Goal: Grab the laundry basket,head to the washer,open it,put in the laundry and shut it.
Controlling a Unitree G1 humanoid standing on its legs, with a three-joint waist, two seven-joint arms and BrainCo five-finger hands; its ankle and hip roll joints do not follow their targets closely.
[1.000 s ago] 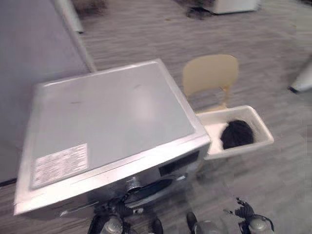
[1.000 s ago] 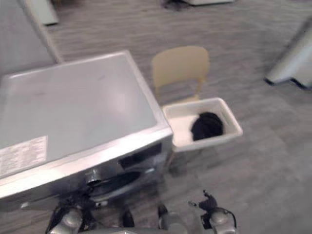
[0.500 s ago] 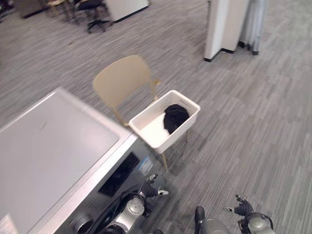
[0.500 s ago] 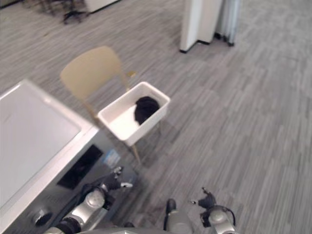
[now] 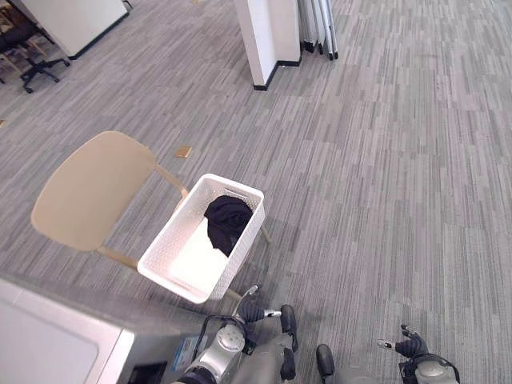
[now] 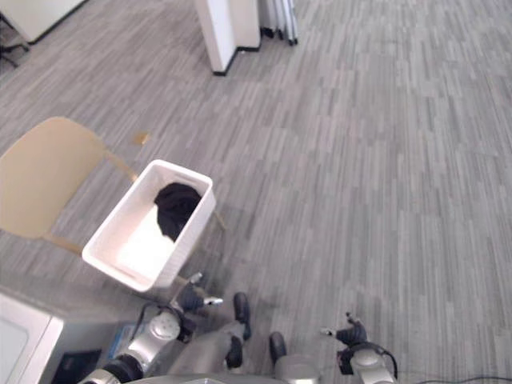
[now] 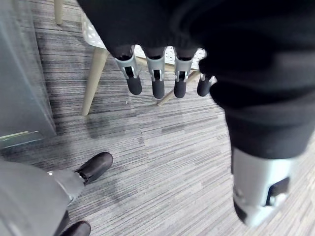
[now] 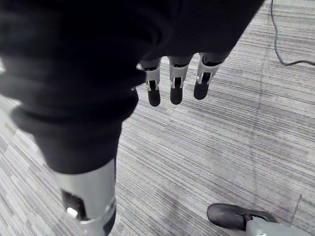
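1. Compared with one second ago, the whole head view has swung away from the washer towards the chair. This is a turn of the camera, not a move of the things. The washer (image 5: 56,352), which filled the view before, now shows as a corner at the lower left.
2. The laundry basket (image 5: 164,270), white and perforated, sits on the seat of a beige chair (image 5: 90,190). A dark garment (image 5: 226,222) lies inside it, at the end farther from the robot.
3. The left hand (image 5: 254,310) has come up since half a second ago and now hangs just below the near end of the basket, not touching it. In its wrist view the fingers (image 7: 158,82) are straight and relaxed and hold nothing, with the chair legs and the basket's underside past them.
4. The right hand (image 5: 413,349) is low on the right side, well apart from the basket. Its fingers (image 8: 176,81) are also relaxed and empty over the carpet floor (image 5: 384,160).
5. In my judgement the first step is in hand: the approach to the basket, with no grasp yet.
6. The next move calls for both hands to reach forward and take the basket at its two sides. I think it has a handle slot near the far rim, but this is hard to see clearly.
7. The washer stands beside the chair, so the carry should be short.
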